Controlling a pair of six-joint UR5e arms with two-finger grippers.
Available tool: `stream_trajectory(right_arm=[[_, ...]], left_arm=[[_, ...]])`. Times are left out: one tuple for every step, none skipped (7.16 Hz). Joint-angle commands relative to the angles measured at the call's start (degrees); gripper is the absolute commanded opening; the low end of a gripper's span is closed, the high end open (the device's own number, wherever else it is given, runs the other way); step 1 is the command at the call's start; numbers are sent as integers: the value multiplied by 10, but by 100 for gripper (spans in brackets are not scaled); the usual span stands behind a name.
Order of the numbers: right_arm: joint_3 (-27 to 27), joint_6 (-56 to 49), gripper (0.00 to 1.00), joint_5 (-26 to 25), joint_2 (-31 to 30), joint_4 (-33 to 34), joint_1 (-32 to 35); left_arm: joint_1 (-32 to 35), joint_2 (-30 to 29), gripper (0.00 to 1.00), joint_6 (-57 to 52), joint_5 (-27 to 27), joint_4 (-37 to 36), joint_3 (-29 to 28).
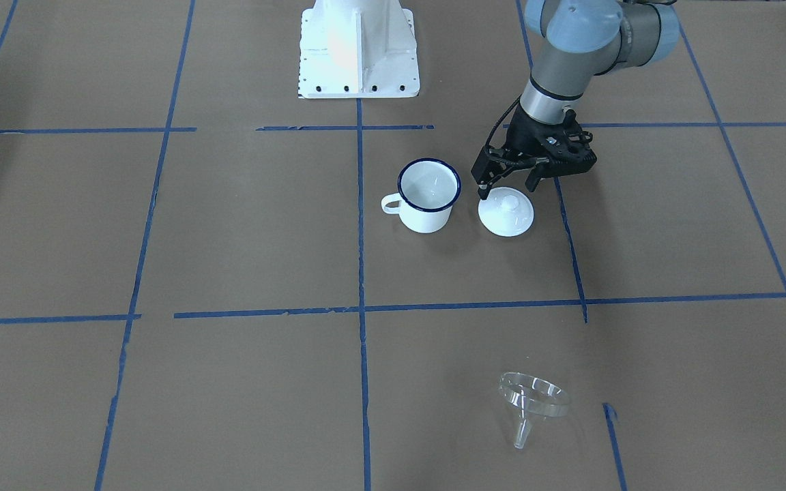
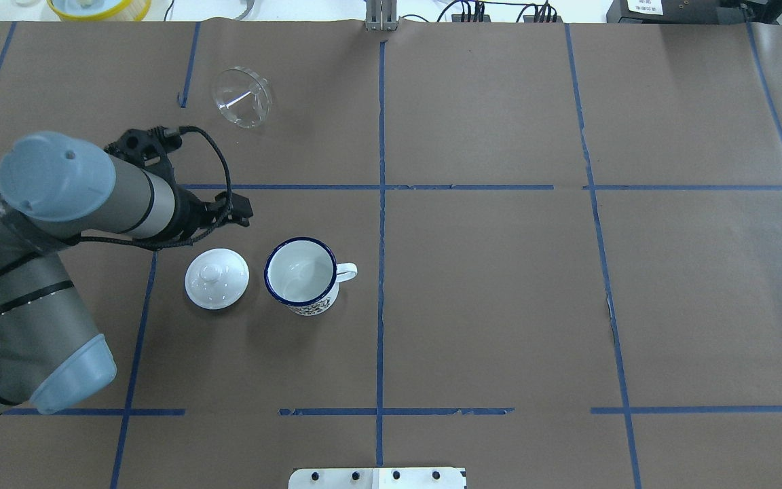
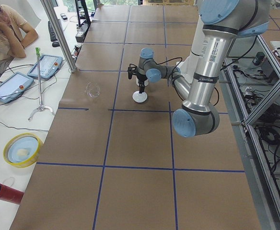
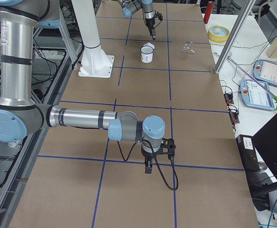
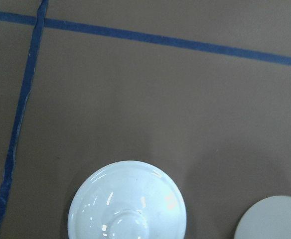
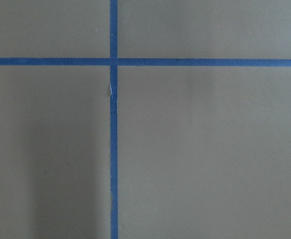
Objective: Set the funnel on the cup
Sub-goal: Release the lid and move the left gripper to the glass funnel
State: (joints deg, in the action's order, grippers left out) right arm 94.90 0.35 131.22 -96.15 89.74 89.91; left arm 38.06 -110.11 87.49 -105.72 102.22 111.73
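Observation:
The clear funnel (image 1: 533,402) lies on its side on the brown paper, far from the robot's base; it also shows in the overhead view (image 2: 241,97) and the two side views (image 3: 93,89) (image 4: 188,47). The white cup (image 1: 427,194) with a dark blue rim stands upright and empty near the table's middle (image 2: 301,274) (image 4: 148,53). My left gripper (image 1: 506,183) is open and empty, well above a white knobbed lid (image 1: 505,211) beside the cup. My right gripper (image 4: 148,166) hangs well above bare paper, far from these things; it is open.
The lid (image 2: 216,278) lies between my left arm and the cup, and fills the lower part of the left wrist view (image 5: 128,204). The white robot base (image 1: 359,51) stands behind the cup. A person (image 3: 5,33) sits past the table's far edge.

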Motion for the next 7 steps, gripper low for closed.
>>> stream_trajectory(right_arm=[[0,0,100,0,0,0,0],[0,0,100,0,0,0,0],[0,0,100,0,0,0,0],[0,0,100,0,0,0,0],[0,0,100,0,0,0,0],[0,0,100,0,0,0,0],[0,0,100,0,0,0,0]], left_arm=[[44,-34,100,152,42,62,-5],[50,-34,100,231,86,155,-49],[61,-41,100,307,88,253,-128],[73,-77,100,362,103,311,-215],[77,-125,100,394,145,332,-304],[77,-140,100,420,159,401,-361],[77,-148,100,432,162,450,-412]])
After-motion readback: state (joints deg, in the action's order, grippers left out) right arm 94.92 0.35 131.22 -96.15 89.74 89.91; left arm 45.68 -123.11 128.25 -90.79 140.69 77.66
